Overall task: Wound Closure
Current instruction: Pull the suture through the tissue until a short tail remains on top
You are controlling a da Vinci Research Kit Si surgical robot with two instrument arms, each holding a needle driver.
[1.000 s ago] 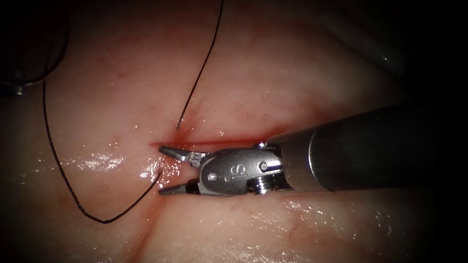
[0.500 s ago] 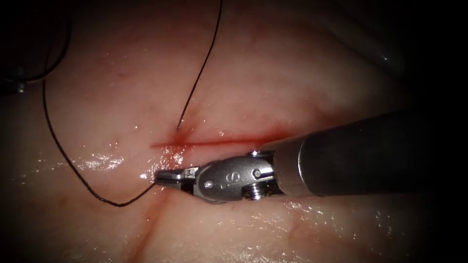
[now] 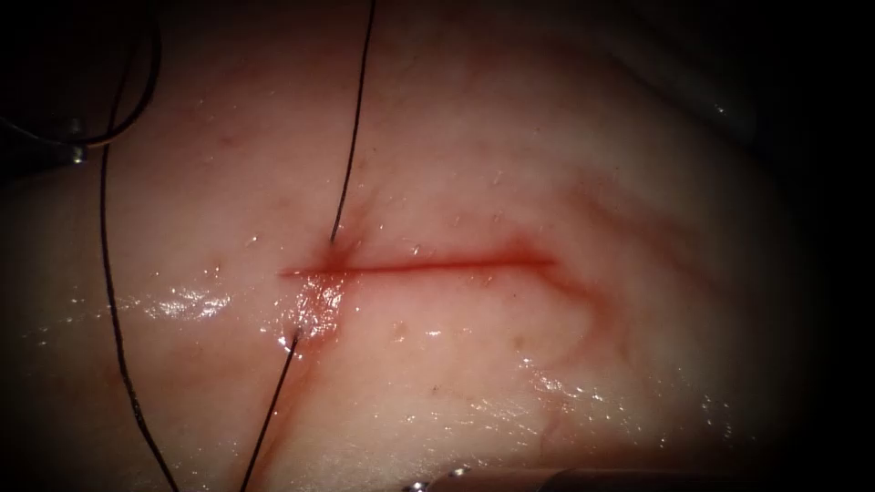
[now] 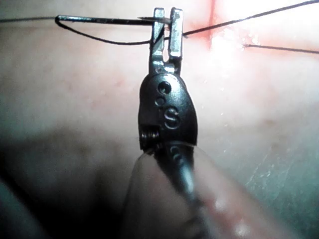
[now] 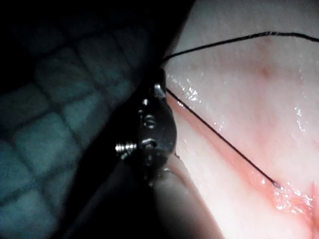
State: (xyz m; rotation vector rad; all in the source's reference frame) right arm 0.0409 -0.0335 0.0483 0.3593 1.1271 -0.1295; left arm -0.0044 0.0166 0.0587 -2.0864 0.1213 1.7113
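Pale, wet tissue (image 3: 565, 383) as backdrop. Right tool (image 5: 159, 77): jaws closed on the thread (image 5: 219, 137), drawn taut from tip to stitch. Left tool (image 4: 167, 27): jaws clamped on the needle (image 4: 99, 20) near one end, held free of the tissue, thread trailing from the other end. Outward: thread dipping in above the left end of the cut (image 3: 428, 265), surfacing just below it. Just changed: right tool gone from beside the cut, pulled back toward the lower edge with its strand; slack loop at left drawn nearly straight. Likely meaning: thread pulled through the stitch, cut not yet closed.
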